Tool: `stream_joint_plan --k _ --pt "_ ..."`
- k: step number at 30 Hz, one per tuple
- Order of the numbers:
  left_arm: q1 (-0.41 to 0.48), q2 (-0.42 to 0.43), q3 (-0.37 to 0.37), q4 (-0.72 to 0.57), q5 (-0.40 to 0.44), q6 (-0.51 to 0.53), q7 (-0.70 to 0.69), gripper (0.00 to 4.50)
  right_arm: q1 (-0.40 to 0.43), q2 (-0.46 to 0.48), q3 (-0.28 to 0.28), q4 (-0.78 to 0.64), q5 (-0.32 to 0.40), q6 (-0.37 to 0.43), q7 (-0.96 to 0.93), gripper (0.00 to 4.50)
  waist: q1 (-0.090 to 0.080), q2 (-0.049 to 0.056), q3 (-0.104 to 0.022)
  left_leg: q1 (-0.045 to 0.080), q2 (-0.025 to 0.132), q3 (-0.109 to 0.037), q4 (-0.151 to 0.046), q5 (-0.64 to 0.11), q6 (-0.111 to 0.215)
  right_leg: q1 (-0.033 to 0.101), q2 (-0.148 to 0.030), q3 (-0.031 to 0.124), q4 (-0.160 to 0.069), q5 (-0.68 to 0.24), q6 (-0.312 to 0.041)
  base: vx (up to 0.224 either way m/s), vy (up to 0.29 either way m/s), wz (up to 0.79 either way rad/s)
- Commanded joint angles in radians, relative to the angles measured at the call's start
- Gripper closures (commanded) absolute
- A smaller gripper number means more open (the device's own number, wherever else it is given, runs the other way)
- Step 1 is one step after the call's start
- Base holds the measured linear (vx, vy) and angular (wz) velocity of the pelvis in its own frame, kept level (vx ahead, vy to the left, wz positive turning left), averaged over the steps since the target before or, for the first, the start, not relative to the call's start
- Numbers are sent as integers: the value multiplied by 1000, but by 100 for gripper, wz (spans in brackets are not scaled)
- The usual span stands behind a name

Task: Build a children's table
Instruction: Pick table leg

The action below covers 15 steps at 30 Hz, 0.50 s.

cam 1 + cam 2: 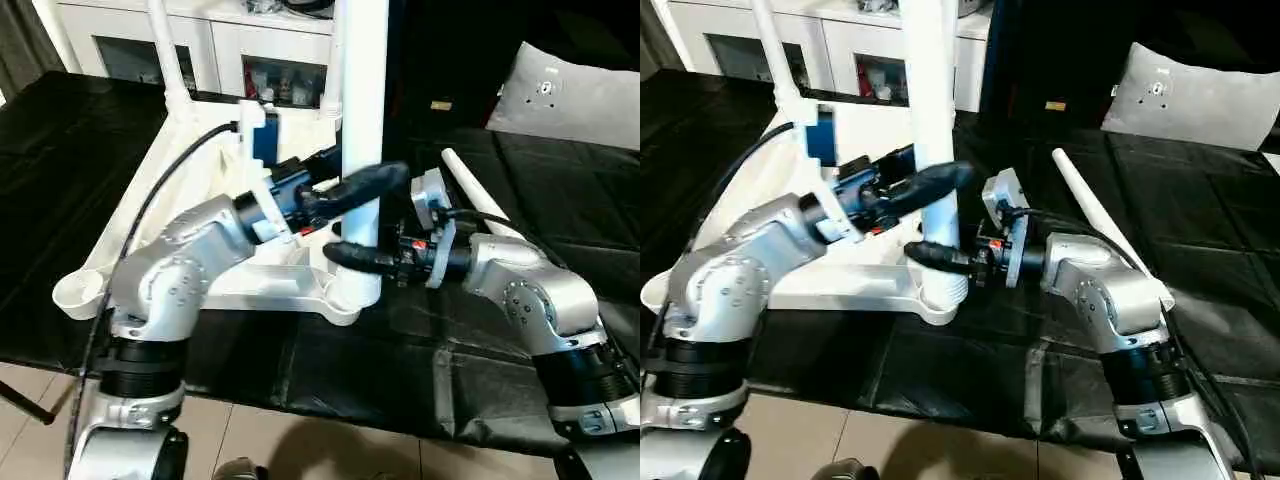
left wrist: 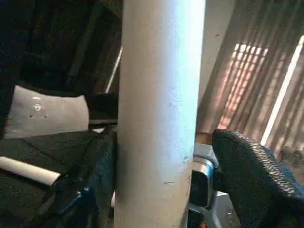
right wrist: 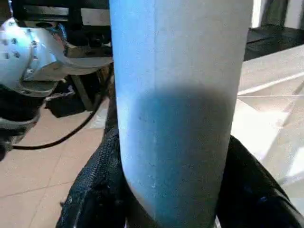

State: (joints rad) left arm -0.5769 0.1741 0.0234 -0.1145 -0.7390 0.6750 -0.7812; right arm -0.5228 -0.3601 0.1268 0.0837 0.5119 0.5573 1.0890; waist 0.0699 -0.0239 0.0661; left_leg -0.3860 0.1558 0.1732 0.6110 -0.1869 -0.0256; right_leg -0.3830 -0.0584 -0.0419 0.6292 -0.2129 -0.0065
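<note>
The table top (image 1: 200, 190) lies upside down on the black bench (image 1: 90, 150), ribbed side up; a white leg (image 1: 362, 140) stands upright in its near corner socket (image 1: 352, 292), between the two end effectors; the right end effector (image 1: 350, 256) is closed on the leg low down, just above the socket, one finger (image 3: 95, 190) on each side; the left end effector (image 1: 365, 185) sits higher on the same leg, fingers spread, one fingertip (image 2: 251, 175) beside the tube and apart from it; another leg (image 1: 165, 55) stands at a far corner; a loose leg (image 1: 480, 205) lies on the bench just beyond the right end effector; a grey panel (image 1: 570, 95) rests farther off.
</note>
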Motion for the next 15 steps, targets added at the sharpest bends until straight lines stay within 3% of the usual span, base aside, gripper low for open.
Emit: stream_joint_plan --k 1,3,15 --pt "3 2 -21 -38 -38 20 -38 155 -1 -16 2 -11 11 -2 17 261 5 6 -73 23 73 -23 -70 -118 15 49 -88 48 -65 -38 -271 0 0 0" --pt "2 4 -18 -33 -38 20 -41 182 0 -16 3 -12 11 -2 20 261 6 11 -73 22 73 -23 -69 -110 19 47 -87 48 -65 -22 -272 0 0 0" --pt "-1 4 1 0 -51 37 -19 262 -2 -15 7 -12 0 -10 32 262 15 11 -74 26 73 -23 -70 -119 7 47 -87 47 -63 -23 -271 0 0 0"
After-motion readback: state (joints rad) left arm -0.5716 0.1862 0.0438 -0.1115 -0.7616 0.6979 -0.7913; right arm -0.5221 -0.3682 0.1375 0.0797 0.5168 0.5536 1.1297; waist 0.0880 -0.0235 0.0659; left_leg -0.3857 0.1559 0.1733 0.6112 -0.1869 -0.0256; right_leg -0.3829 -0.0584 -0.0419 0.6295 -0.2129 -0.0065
